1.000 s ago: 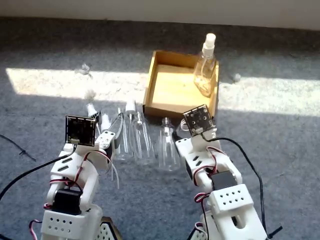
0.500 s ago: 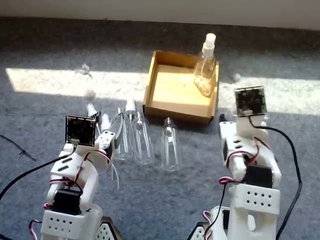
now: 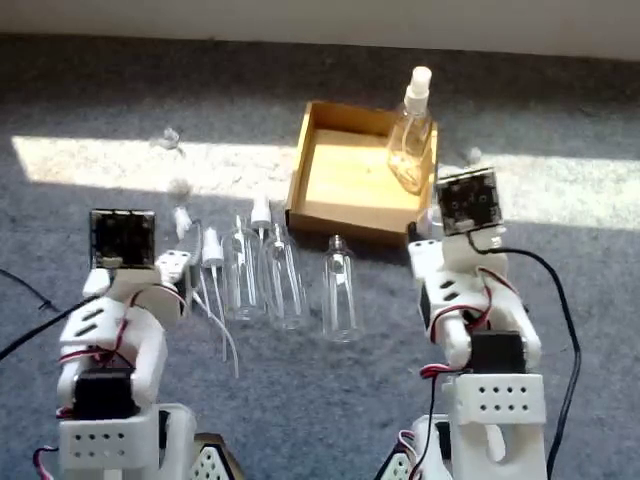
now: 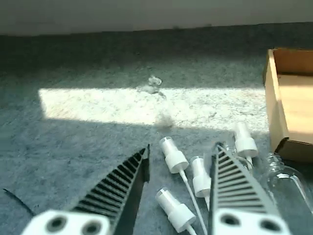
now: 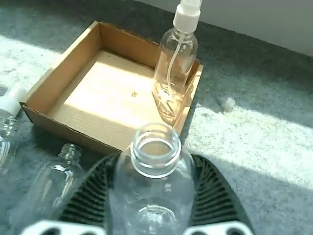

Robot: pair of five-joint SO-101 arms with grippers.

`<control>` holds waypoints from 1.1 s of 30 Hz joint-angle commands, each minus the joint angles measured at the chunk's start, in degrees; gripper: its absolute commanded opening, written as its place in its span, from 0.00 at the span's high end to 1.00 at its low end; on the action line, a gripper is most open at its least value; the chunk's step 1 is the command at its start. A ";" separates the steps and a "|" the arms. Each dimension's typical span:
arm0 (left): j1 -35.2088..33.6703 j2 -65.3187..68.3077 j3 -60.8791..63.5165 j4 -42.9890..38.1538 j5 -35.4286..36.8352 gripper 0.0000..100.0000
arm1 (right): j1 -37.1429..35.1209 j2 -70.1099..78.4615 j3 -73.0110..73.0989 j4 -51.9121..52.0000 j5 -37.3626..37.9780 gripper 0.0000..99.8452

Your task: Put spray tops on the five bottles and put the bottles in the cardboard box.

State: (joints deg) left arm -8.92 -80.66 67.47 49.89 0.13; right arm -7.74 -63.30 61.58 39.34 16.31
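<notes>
Presently, item one: right gripper (image 5: 154, 208), pinching an uncapped bottle (image 5: 155, 152) between its jaws, open neck pointing out past the fingertips. Over the last second this arm swung from the row of lying bottles out to the right. It now sits just near of the cardboard box (image 3: 298, 180), by its right corner. Item two: left gripper (image 4: 182, 149), jaws spread and holding nothing. It has drawn leftward off the bottles and now hangs above the loose spray tops (image 4: 174, 157) on the carpet. Item three: one capped bottle (image 3: 410, 140), leaning in the box's far right corner. Item four: three bottles (image 3: 340, 292), lying on the carpet between the arms, just near of the box. Assessment: one of five appears done. The held bottle wants a top, so the left arm's shift probably sets up picking one.
</notes>
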 commanded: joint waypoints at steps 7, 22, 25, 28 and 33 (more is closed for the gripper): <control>-2.68 57.80 -42.15 17.23 -5.71 0.80 | -3.65 -9.63 18.77 -14.99 5.89 1.00; -6.81 93.67 -72.48 38.15 16.09 0.80 | -5.23 -21.93 24.57 0.04 -0.53 1.00; -9.71 91.65 -68.97 40.35 16.88 0.82 | -5.23 -21.93 24.57 0.04 -0.53 1.00; -12.26 88.04 -63.25 40.26 16.62 0.85 | -5.23 -21.93 24.57 0.04 -0.53 1.00; -9.89 83.65 -51.91 30.77 16.62 0.85 | -5.23 -21.93 24.48 0.04 -0.53 1.00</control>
State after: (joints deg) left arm -20.79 8.13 9.45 86.99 15.60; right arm -12.66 -84.84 86.81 38.90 16.31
